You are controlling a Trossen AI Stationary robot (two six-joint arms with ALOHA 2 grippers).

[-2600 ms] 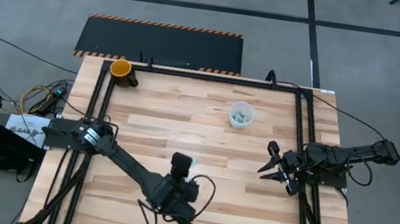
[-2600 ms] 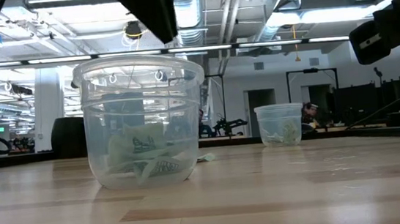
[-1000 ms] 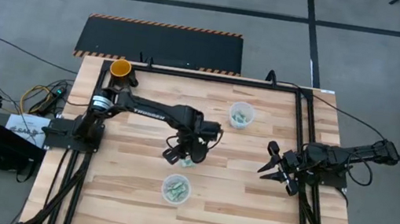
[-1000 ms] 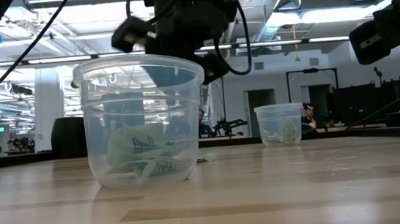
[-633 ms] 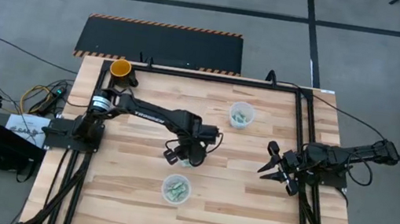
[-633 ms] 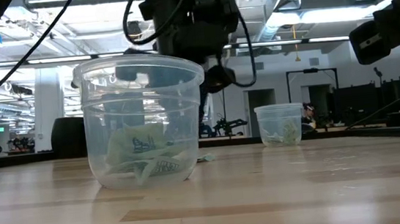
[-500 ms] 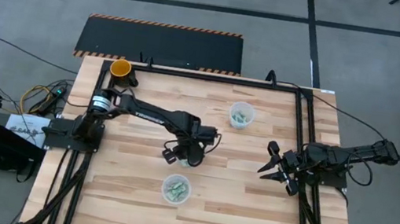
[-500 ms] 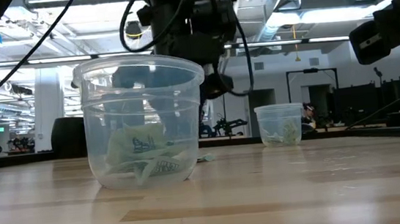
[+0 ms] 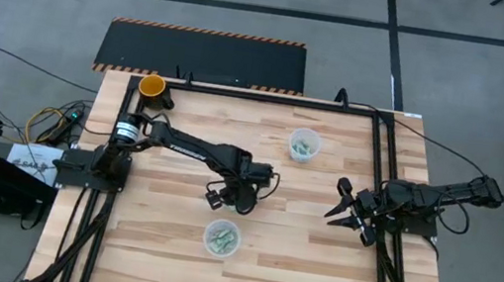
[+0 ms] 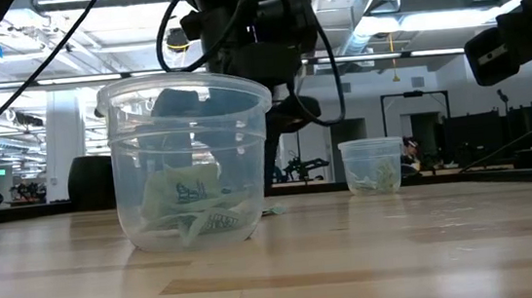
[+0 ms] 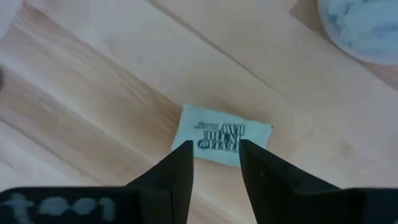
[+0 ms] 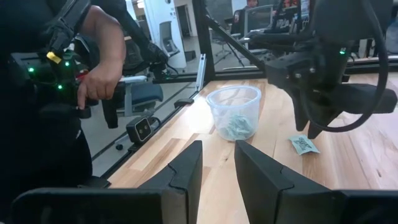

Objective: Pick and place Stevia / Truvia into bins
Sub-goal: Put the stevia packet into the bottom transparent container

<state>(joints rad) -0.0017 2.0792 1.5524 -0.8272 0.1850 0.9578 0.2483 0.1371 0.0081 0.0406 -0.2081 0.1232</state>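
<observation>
One loose green-and-white paper sweetener packet (image 11: 222, 135) seems to be all that is left out on the pale wooden table (image 9: 166, 248), so we judge the sorting nearly done.

At about ten o'clock on the table stands a small orange-yellow cup (image 9: 152, 85), which plays no part here.

Moving toward the middle, our left claw (image 9: 241, 199) hangs over the centre of the table, right above that last packet. In the left wrist view its two dark fingers (image 11: 176, 174) stand spread, one on each side of the packet's near edge, and they are not yet pinching it. The packet lies flat on the wood, print side up.

Just toward six o'clock from the claw sits the nearer round clear plastic cup (image 9: 221, 239), with several packets already piled in its bottom. The second clear plastic cup (image 9: 303, 145) stands toward one o'clock and also holds packets.

Far over at three o'clock, our right claw (image 9: 349, 214) waits by the table's edge, fingers apart and holding nothing.

What remains, as we judge it: close on the last packet, lift it, and drop it into one of the two clear cups.
</observation>
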